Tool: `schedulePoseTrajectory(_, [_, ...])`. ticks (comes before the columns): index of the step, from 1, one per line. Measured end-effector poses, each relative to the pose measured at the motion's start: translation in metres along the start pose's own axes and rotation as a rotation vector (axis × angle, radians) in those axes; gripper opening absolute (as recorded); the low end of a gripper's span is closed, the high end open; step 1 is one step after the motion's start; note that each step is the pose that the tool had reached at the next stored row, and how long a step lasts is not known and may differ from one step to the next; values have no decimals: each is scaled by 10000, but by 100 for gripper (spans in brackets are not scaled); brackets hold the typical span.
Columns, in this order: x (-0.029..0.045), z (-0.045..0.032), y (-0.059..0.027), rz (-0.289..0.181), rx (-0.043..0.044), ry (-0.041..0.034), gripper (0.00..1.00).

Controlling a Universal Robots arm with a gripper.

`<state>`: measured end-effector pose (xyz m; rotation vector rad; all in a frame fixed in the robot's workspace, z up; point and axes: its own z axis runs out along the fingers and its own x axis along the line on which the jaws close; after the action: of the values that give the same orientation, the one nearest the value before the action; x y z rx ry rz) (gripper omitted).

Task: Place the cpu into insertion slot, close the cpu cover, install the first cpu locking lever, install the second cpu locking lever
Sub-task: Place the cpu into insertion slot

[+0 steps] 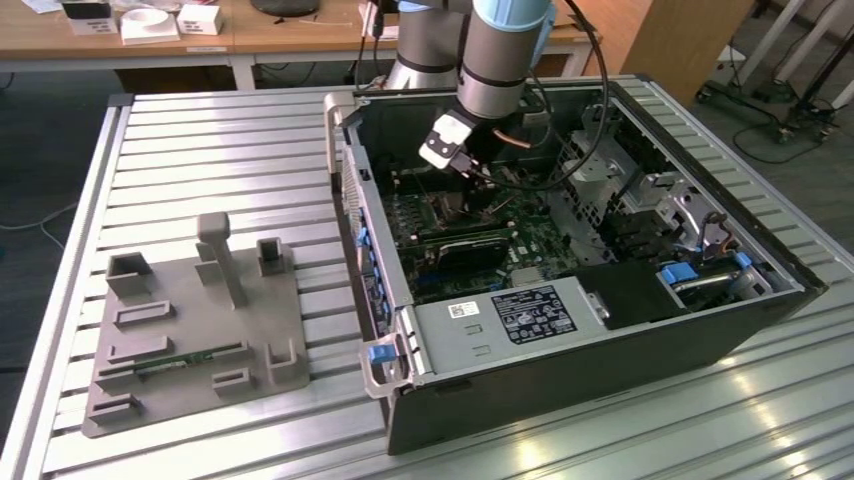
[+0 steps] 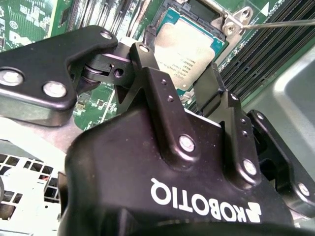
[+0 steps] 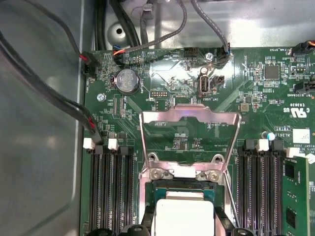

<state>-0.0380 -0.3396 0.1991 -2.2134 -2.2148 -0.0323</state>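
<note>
One step of four is in hand: seating the cpu (image 2: 189,46). In both wrist views the cpu lies within the rim of the insertion slot (image 3: 183,185), and the claw (image 2: 176,64) straddles it from two opposite sides. Whether the claw clamps the cpu or stands free of it cannot be told. The cpu cover (image 3: 189,115) is swung open on its hinge, off the slot. A thin locking lever (image 2: 285,22) projects unlatched beside the slot's corner.

Hazards, as judged:
- A cpu not squarely keyed to the slot would probably rock, and pressure on it could bend the contacts beneath.
- A lift that drags one edge could tip the cpu out of its seat.
- The open cover stands just beyond the claw, so sideways travel could strike it or the lever.
- Black cables (image 1: 603,95) hang near the arm and could snag.

Containers: the computer case (image 1: 561,390) lies open on the table (image 1: 214,150) and holds the motherboard (image 3: 256,88), with a memory module (image 3: 295,196) fitted. Beside the case, a grey fixture tray (image 1: 187,330) holds one green memory stick (image 1: 167,365) in a slot.
</note>
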Motion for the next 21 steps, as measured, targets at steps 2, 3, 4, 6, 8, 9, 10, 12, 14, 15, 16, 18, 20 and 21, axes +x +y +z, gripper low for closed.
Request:
schedulePoseTrajectory(2, [0,6,11,56,1,0,54])
schedulePoseTrajectory(3, [-1,8,11,84,2,-1,54])
schedulePoseTrajectory(4, [-3,10,10,99,4,-2,54])
schedulePoseTrajectory(6, [-8,18,7,98,15,0,54])
schedulePoseTrajectory(8, [-11,30,0,99,34,-1,54])
schedulePoseTrajectory(9, [-12,34,-3,99,40,-2,54])
schedulePoseTrajectory(10, [-13,37,-7,100,42,-2,54])
schedulePoseTrajectory(12, [-12,44,-12,100,45,-1,54])
schedulePoseTrajectory(14, [-13,52,-12,100,53,-1,54])
schedulePoseTrajectory(15, [-13,57,-12,100,60,-1,54])
schedulePoseTrajectory(16, [-13,63,-11,99,68,-2,54])
schedulePoseTrajectory(18, [-13,66,-12,101,75,-5,54])
schedulePoseTrajectory(20, [-13,68,-9,100,77,-4,54])
schedulePoseTrajectory(21, [-12,70,-6,99,77,-4,54])
